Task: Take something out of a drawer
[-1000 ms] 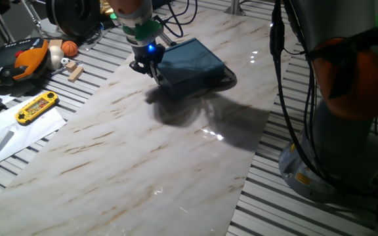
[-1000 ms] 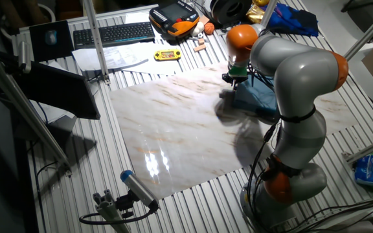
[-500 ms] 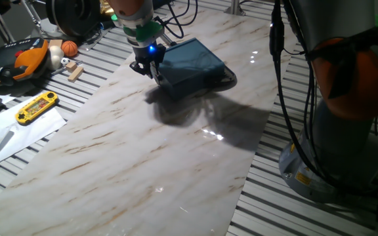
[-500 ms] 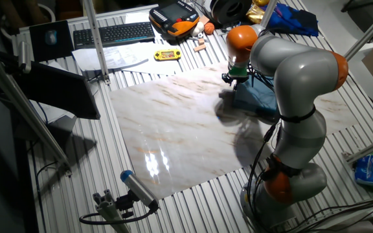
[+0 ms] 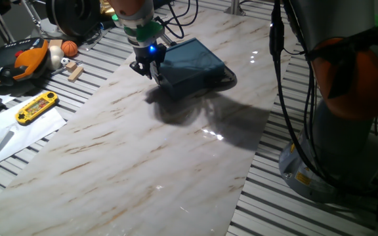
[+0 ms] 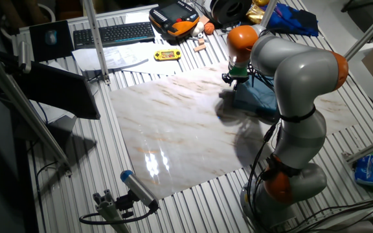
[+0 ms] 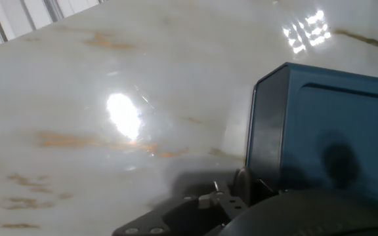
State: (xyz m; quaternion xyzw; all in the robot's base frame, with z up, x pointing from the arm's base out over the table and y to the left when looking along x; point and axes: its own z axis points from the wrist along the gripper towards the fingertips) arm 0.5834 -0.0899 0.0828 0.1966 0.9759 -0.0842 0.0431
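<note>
One fixed view shows the gripper (image 5: 147,68) brought down low at the front corner of the dark blue box (image 5: 192,62), which lies flat on the marble tabletop (image 5: 143,151). From where it sits, I'd judge it is down there to catch the small knob and draw the drawer (image 7: 264,147) out, since nothing can be lifted from a tray that is shut inside its box. The fingers hang right against the box's near face, but whether they are clenched on the knob or merely beside it I cannot tell; the claw is dark and small in both wide views.

In the hand view the blue box fills the right side, its narrow front face upright and flush with the rest, so the drawer looks closed or very nearly so. A small dark rounded shape low against that face, just above the gripper's own metalwork, may be the knob, though it is too dim to be sure.

The box itself is matte, deep blue, sharp-cornered, with a faint recessed outline on top. The packet to be taken out is nowhere in sight; presumably it lies inside the drawer. The yellow handheld game (image 5: 37,107) lies well apart on the slatted bench.
</note>
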